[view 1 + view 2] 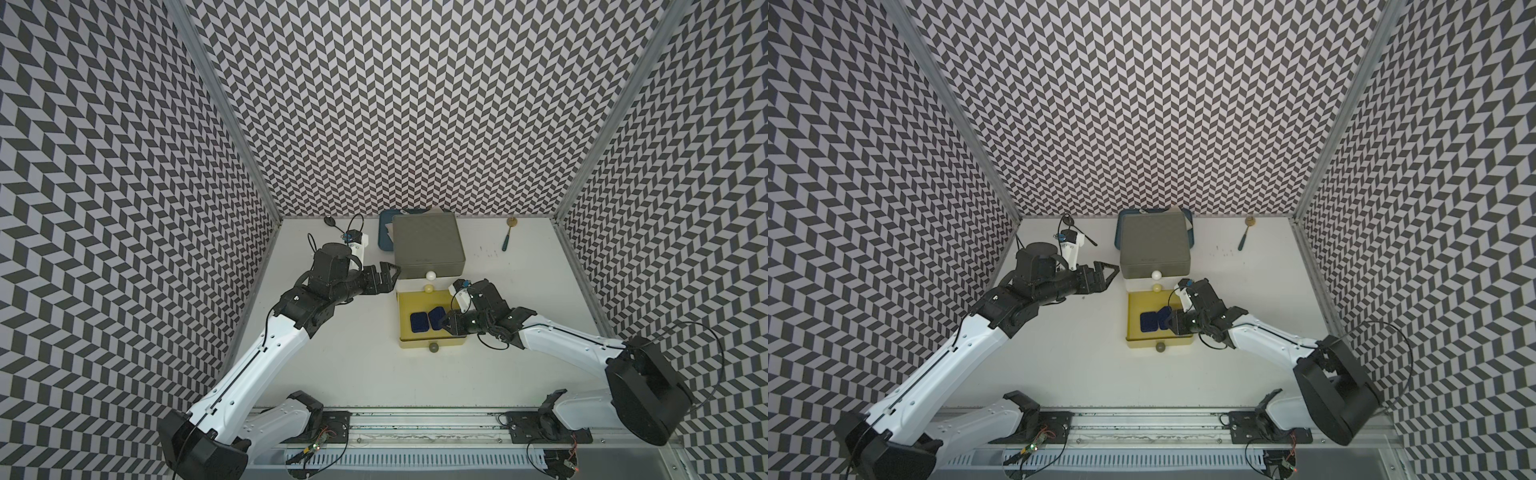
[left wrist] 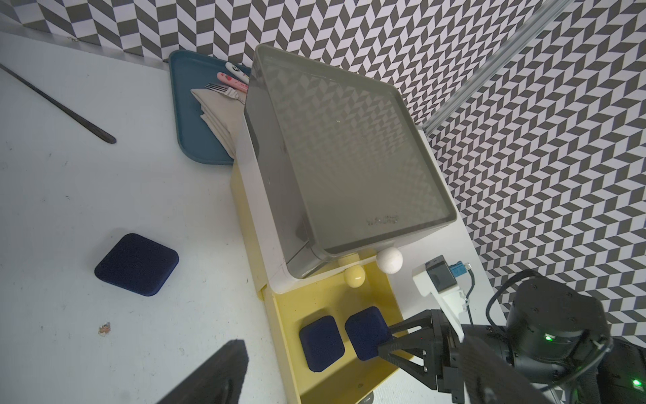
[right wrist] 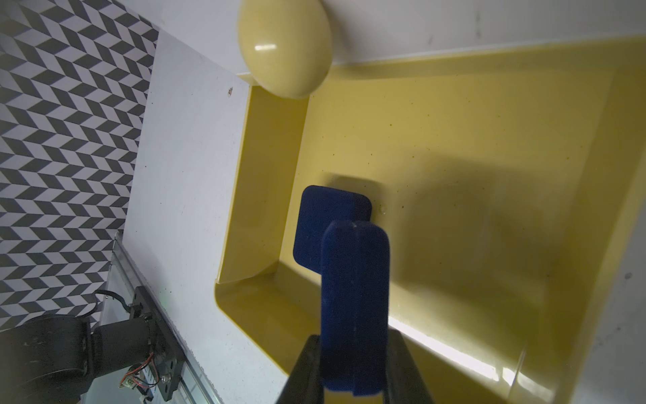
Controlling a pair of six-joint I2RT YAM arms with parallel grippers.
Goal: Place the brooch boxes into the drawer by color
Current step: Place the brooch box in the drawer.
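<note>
Count, largest first. One white bench (image 1: pixel 353 365) is carrying everything. One three-tier chest (image 1: pixel 428 245) is standing at the back centre, and one dark blue tray (image 1: pixel 384 245) is lying behind it. One yellow drawer (image 1: pixel 432 343), the bottom tier, is standing pulled out toward the robot.

Three navy boxes are showing:
- The flat box (image 2: pixel 321 342) is lying on the drawer floor.
- The held box (image 3: pixel 354 280) is hanging on edge just beside it, inside the drawer.
- The loose box (image 2: pixel 136 264) is lying on the bench on the left arm's side of the chest. It is showing only in the left wrist view.

Two spoons are lying near the back wall, well apart: a black spoon (image 1: pixel 330 221) and a teal-handled spoon (image 1: pixel 508 235).

Three ball knobs are facing the robot: white knob (image 1: pixel 431 274), yellow knob (image 1: pixel 428 288), grey knob (image 1: pixel 434 347).

The left gripper (image 1: pixel 390 279) is hovering beside the chest's front corner, jaws spread wide and gripping nothing.

The right gripper (image 3: pixel 354 349) is reaching into the yellow drawer, jaws partly closed and pinching the held box across its thickness
</note>
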